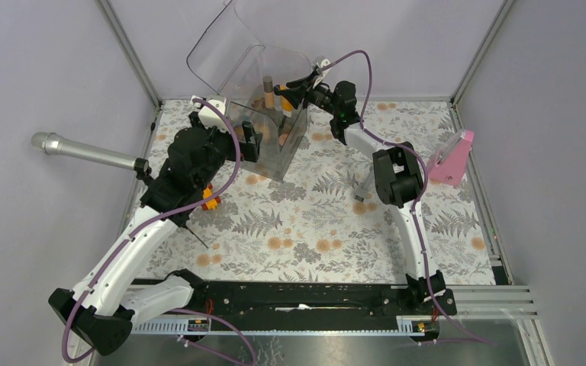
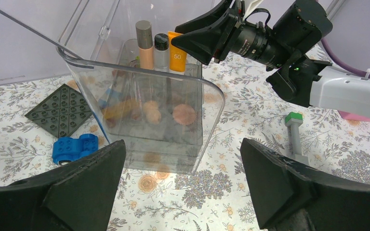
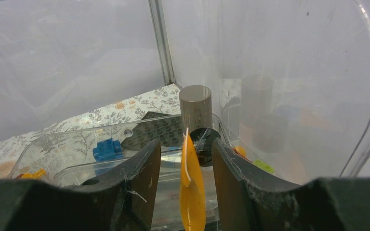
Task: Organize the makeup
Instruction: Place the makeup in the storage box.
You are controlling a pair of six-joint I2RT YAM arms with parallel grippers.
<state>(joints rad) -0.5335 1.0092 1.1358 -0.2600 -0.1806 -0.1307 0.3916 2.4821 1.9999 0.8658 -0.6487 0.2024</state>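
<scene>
Makeup orange squeeze tube (image 3: 192, 192) stands upright in the back compartment of the clear plastic organiser box (image 2: 139, 77), directly between the fingers of the right gripper (image 3: 186, 148). That gripper is half open and released, with a gap showing on each side of the tube's flat crimped end. The tube reads "50". Just past it stand a peach bottle with a grey cap (image 2: 145, 43) and a clear bottle with a black cap (image 2: 161, 48). The left gripper (image 2: 182, 144) is spread wide and holds nothing, with the box right ahead. Ahead to its right, a grey tube with green cap (image 2: 295, 134) lies on the floral worktop (image 2: 250, 110).
</scene>
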